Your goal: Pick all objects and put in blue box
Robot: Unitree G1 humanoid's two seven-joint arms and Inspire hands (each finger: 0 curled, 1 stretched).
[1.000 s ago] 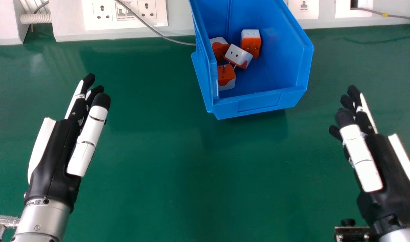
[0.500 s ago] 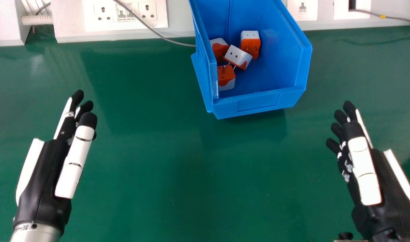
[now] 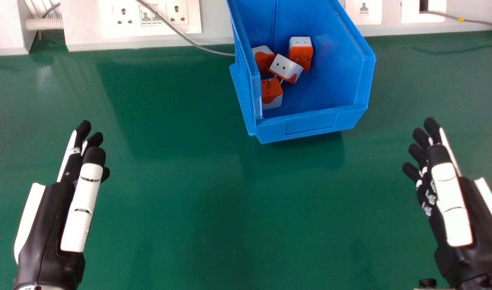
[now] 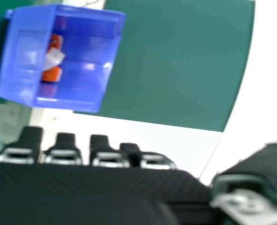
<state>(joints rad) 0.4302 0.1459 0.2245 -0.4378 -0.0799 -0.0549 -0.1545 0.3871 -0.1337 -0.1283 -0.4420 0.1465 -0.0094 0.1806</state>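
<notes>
Over tbl. (image 3: 189, 189), w/ L hand (image 3: 48, 225) & R hand (image 3: 453, 205) well apart, fingers straight, spread, w/ 4 plugs (image 3: 285, 66) in box (image 3: 310, 123) beyond.

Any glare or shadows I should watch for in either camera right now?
Head view: a soft dark patch on the green table just in front of the blue box, pale sheen on the table toward the far left, faint glare inside the box's right wall; right hand view: small bright glints inside the box.
</notes>
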